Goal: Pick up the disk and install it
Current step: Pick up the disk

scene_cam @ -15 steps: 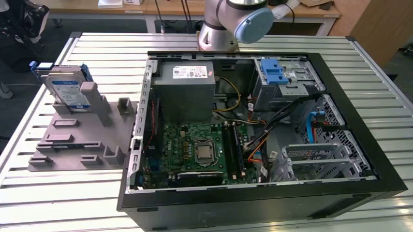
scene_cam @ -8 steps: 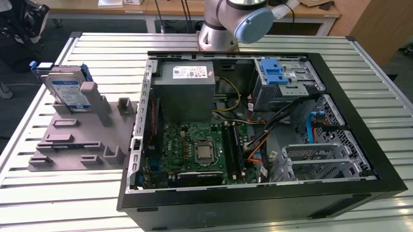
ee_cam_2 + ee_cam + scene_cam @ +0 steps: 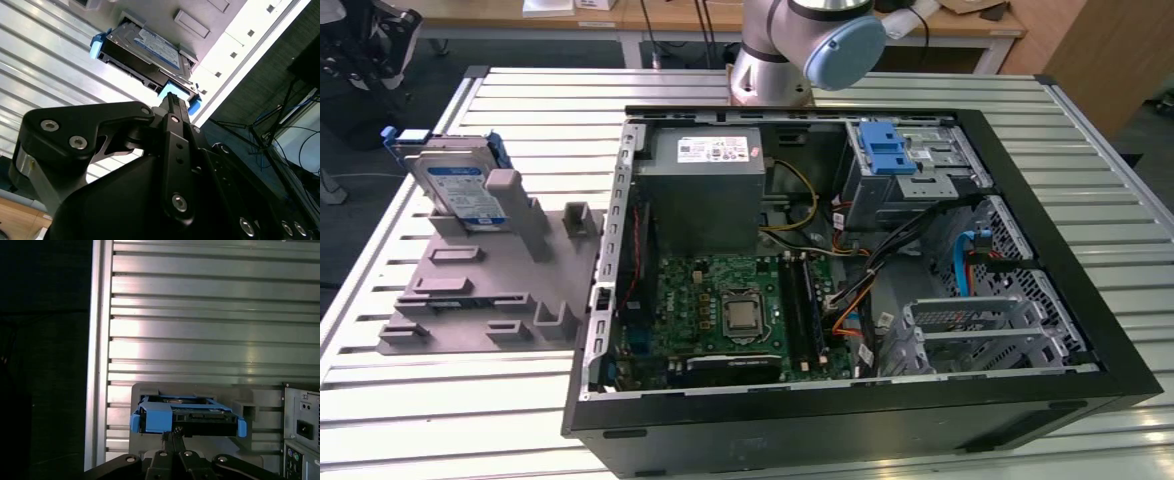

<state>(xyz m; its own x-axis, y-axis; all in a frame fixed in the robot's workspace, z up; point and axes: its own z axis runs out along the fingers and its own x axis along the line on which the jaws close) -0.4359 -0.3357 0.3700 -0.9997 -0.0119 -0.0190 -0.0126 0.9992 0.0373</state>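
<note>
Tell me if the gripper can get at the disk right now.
Probably yes: the disk stands upright in its grey holder, upper edge exposed, and in both wrist views nothing lies between it and the gripper.

No legible print anywhere. White-and-blue label (image 3: 464,195) on the disk (image 3: 438,155) and white sticker (image 3: 711,150) on the grey power supply box (image 3: 707,205): lettering too small to read.

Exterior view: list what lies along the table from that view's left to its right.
disk, upright in the grey holder → big grey metal box inside the open computer case → silver cage with a blue latch
</note>
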